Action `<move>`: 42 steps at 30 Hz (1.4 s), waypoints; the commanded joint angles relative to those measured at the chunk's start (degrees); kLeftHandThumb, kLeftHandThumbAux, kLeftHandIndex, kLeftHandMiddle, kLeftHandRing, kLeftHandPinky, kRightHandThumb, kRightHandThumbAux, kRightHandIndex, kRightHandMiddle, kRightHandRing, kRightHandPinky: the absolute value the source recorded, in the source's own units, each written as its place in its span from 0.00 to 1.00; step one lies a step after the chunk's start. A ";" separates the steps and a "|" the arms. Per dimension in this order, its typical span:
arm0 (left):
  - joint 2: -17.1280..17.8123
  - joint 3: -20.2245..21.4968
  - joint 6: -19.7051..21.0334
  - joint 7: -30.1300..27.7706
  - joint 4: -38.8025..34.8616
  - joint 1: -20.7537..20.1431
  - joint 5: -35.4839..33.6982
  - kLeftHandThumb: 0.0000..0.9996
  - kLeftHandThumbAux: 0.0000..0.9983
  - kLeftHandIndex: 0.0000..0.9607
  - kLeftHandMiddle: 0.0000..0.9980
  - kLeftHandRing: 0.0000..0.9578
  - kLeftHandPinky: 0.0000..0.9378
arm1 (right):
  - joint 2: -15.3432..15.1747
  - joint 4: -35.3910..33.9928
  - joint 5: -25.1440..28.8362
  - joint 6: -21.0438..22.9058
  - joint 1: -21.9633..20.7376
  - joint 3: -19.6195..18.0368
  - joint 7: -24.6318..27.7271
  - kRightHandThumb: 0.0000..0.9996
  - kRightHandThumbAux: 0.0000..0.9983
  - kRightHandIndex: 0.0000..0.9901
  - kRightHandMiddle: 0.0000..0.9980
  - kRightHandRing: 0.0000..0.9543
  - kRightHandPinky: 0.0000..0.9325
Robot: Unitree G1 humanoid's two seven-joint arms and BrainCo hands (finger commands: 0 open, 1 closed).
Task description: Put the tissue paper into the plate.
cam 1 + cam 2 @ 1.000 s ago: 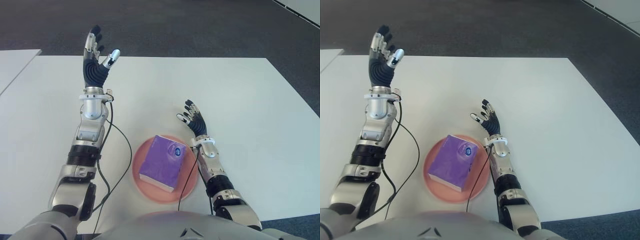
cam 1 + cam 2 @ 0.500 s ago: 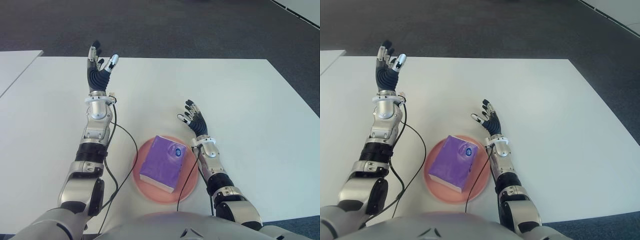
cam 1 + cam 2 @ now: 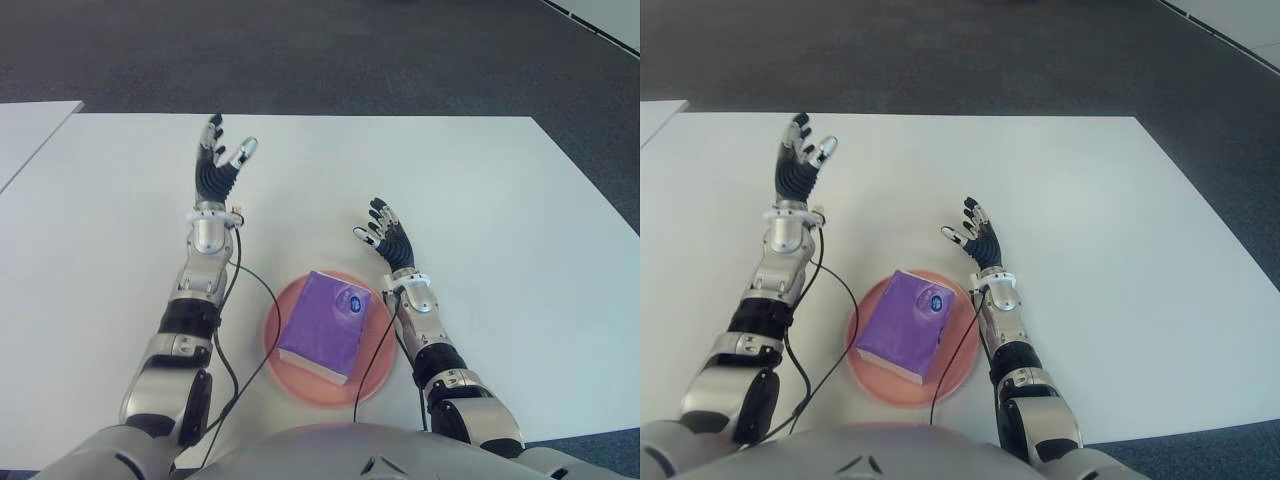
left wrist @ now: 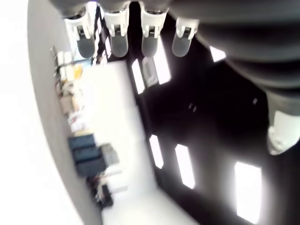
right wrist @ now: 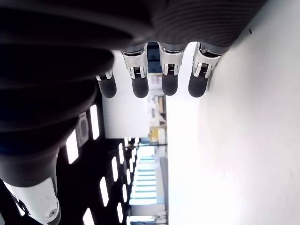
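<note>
- The left hand [image 3: 220, 165] is raised over the far left part of the white table [image 3: 500, 200], palm facing inward and fingers spread, with nothing in it. It shows well apart from the plate, so it poses little risk unless it swings inward on the way down.
- A thin black cable [image 3: 240, 300] hangs from the left wrist and loops close to the plate's left rim. If that arm pulls back toward the body, the loop could catch the rim and drag or tip the plate.
- The pink plate [image 3: 275, 350] sits near the robot's torso, and the purple tissue paper [image 3: 325, 325] pack lies inside it, tilted across the middle. The task looks done. The pack's near corner reaches close to the rim, so a knock could slide it out.
- The right hand [image 3: 388, 235] shows just beyond and to the right of the plate, fingers relaxed and empty. Its forearm runs right beside the plate's right rim, and a second cable there crosses the rim, so a careless retreat is the likeliest way to disturb things.
- Hard to make out: whether the right forearm touches the plate, and whether the pack lies flat or rests on the rim. The plate's near edge is in view just beyond the robot's chest. Both wrist views show only fingertips and the room beyond, not the table's contents.
</note>
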 commanded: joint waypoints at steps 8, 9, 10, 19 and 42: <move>3.28 -0.37 2.34 -9.08 4.69 5.22 -0.55 0.00 0.50 0.00 0.00 0.00 0.00 | 0.03 2.37 0.47 2.71 2.62 -0.19 0.37 0.00 0.72 0.06 0.05 0.02 0.05; 3.35 -0.47 1.91 -9.34 5.30 5.20 -0.42 0.00 0.50 0.00 0.00 0.00 0.00 | 0.02 2.48 0.48 2.72 2.52 -0.21 0.42 0.00 0.72 0.06 0.05 0.02 0.05; 3.35 -0.82 1.15 -9.49 6.54 5.21 -0.03 0.00 0.50 0.00 0.00 0.00 0.00 | 0.17 1.76 0.45 3.49 2.84 -0.21 0.01 0.00 0.72 0.06 0.05 0.02 0.05; 3.15 -3.34 -4.78 -7.94 13.28 5.93 3.36 0.00 0.49 0.00 0.00 0.00 0.00 | 0.35 2.57 0.39 4.28 1.80 -0.66 -0.90 0.03 0.70 0.05 0.04 0.01 0.02; -0.03 -0.53 -22.18 0.27 30.55 3.17 2.91 0.00 0.50 0.00 0.00 0.00 0.00 | -0.55 5.70 1.89 3.25 -0.33 -1.64 1.63 0.04 0.71 0.03 0.01 0.00 0.02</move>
